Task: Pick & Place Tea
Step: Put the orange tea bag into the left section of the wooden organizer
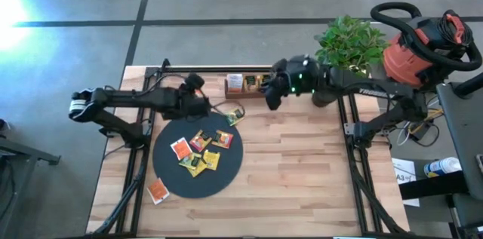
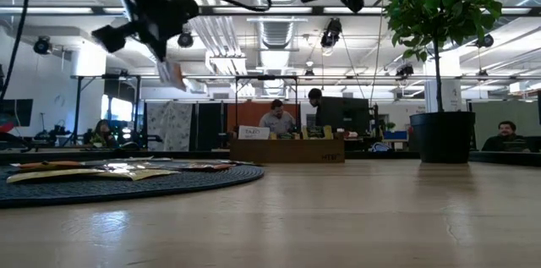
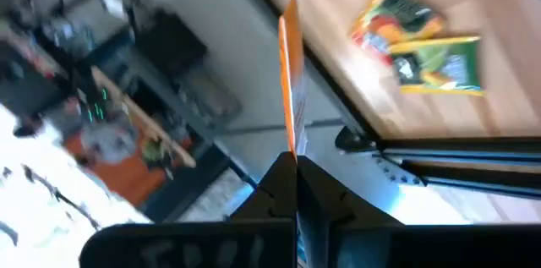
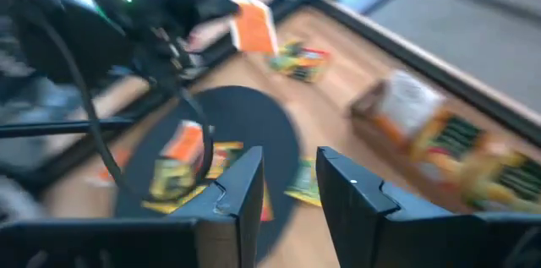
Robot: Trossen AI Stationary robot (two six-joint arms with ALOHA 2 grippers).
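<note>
Left wrist view is showing the left gripper (image 3: 294,166) pinching an orange tea packet (image 3: 290,73) by its bottom edge, up above the table (image 1: 302,171). It could slip out. The right gripper (image 4: 287,183), empty, is standing partly open.

Black disc (image 1: 170,171) on wooden table (image 1: 302,179), lying below the left jaws and nearer the camera. Wooden compartment tray (image 1: 245,84) at far edge, just beside right jaws. Potted plant (image 1: 349,43) to the right of them. Red shop vacuum (image 1: 423,47) off-table. People at desks (image 2: 279,120) in background.
</note>
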